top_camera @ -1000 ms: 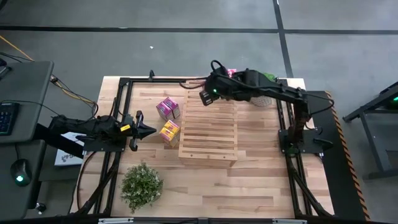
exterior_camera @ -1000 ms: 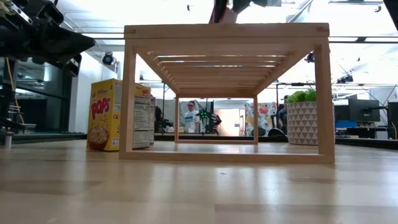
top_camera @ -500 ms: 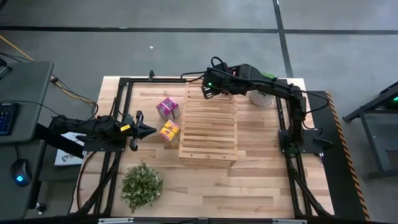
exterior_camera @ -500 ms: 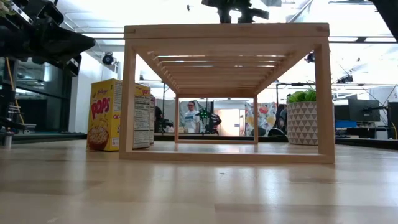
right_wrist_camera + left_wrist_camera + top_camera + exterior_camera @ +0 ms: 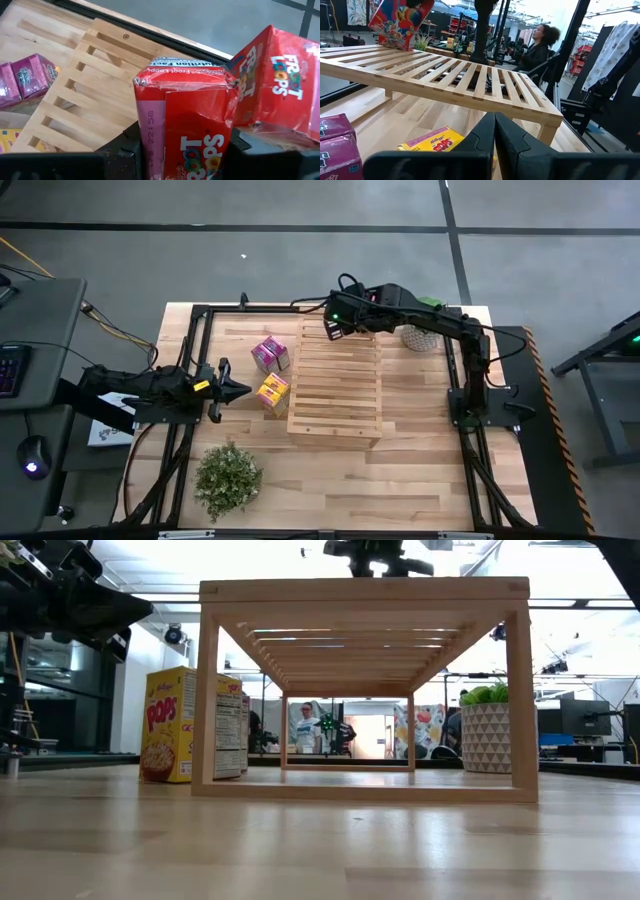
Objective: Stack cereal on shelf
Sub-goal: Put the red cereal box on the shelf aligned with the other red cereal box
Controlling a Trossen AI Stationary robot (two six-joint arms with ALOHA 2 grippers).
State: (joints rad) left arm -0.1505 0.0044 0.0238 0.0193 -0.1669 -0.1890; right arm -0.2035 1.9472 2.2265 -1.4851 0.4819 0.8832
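1. Left claw: fingers pressed together with nothing between them, waiting low over the plank-topped wooden bench, just left of the loose boxes.
2. Pink-magenta cardboard cereal boxes: a pair standing on the bench, close beside the rack's left edge, toward its far end. Not yet stacked.
3. Yellow cardboard cereal box with red lettering: standing on the bench, touching or nearly touching the rack's left side, nearer the left claw. Not yet stacked.
4. Pale wooden slatted shelf: most of its top is bare. Only the far end carries anything.
5. Right claw: over the middle of the shelf top's far end, clamped around a red cardboard cereal box. A second red cardboard box sits just beside it; whether the two touch cannot be told.
6. Progress, as judged: early. The held box looks at or close to set-down. At least three boxes remain on the bench.
7. Round leafy green plant: near bench corner, well apart from the work.
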